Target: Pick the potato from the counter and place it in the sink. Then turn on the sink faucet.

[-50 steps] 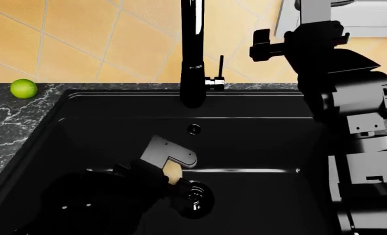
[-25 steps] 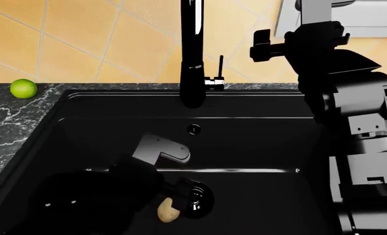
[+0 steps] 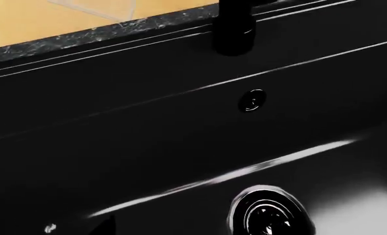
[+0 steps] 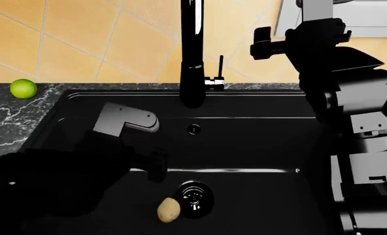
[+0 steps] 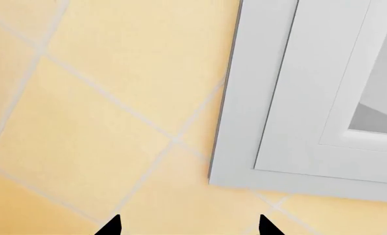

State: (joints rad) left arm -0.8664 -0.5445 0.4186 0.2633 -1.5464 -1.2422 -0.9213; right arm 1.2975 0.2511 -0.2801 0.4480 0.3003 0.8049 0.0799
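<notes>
A round green lime [image 4: 23, 88] sits far to the left on the dark marble worktop [image 4: 11, 117], close to the yellow tiled wall [image 4: 82, 39]. Next comes the big black sink [image 4: 259, 147]. The left claw [image 4: 157, 165] hangs over the left part of the sink, above the bottom, with a grey piece [image 4: 125, 120] on its top. It is black on black, so I cannot tell if it is wide or narrow, but nothing is in it. The small tan potato [image 4: 168, 209] lies on the sink bottom, loose, touching or nearly touching the left side of the round drain [image 4: 194, 199]. The left wrist view shows the drain [image 3: 269, 215] too, and the small overflow hole [image 3: 252, 100] on the back wall of the sink, but not the potato. The tall shiny black sink faucet [image 4: 192, 54] stands at the back, in the middle, with its thin lever [image 4: 220, 66] pointing up on its right side. Further right, the right claw [image 4: 262, 41] is held up high near the wall, to the right of the lever and not touching it. In the right wrist view its two black fingertips [image 5: 110, 226] stand well apart, so it is wide, and it holds nothing. That view faces the tiles and a white window frame [image 5: 291, 98].
</notes>
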